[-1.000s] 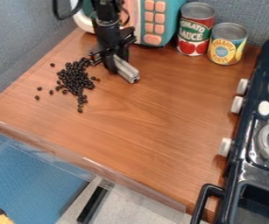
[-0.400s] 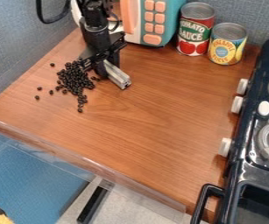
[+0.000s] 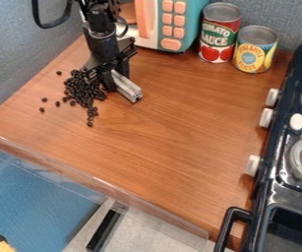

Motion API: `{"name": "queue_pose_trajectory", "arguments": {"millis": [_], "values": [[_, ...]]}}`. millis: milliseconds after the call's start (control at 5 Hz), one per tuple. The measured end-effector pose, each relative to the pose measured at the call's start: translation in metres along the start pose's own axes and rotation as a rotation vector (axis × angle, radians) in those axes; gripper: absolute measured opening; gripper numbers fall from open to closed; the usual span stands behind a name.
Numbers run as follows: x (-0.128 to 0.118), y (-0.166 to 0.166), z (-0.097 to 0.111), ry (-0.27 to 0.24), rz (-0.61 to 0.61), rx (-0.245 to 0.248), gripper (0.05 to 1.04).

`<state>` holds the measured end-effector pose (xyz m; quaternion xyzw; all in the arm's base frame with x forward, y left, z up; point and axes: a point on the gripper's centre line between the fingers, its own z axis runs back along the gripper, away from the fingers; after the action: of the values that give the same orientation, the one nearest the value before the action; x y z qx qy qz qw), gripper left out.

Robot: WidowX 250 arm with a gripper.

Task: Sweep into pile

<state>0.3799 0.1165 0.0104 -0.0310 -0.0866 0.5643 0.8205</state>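
a grey bar (image 3: pixel 127 87) is being clamped by the gripper (image 3: pixel 110 78), its upper end being concealed. black beans (image 3: pixel 81 92) on the counter (image 3: pixel 160 142) are being partly hidden beside the gripper.

In the camera view the black robot arm (image 3: pixel 98 18) comes in over the top edge between eleven and twelve o'clock, its dark cable (image 3: pixel 46 25) bowing out on the nine o'clock side. The wrist (image 3: pixel 103 41) hangs steeply, tilted slightly so its lower end points just short of six o'clock. Below it the black gripper (image 3: pixel 107 73) sits low at about eleven o'clock from the centre, seemingly angled downward, though its dark parts blend together there.
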Motion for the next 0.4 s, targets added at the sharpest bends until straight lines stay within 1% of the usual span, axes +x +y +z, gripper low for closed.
{"name": "queue_pose_trajectory", "arguments": {"millis": [200, 400], "values": [[0.0033, 0.0059, 0.001, -0.002, 0.016, 0.004, 0.385], [0.0032, 0.0049, 0.0016, -0.001, -0.003, -0.008, 0.385]]}}
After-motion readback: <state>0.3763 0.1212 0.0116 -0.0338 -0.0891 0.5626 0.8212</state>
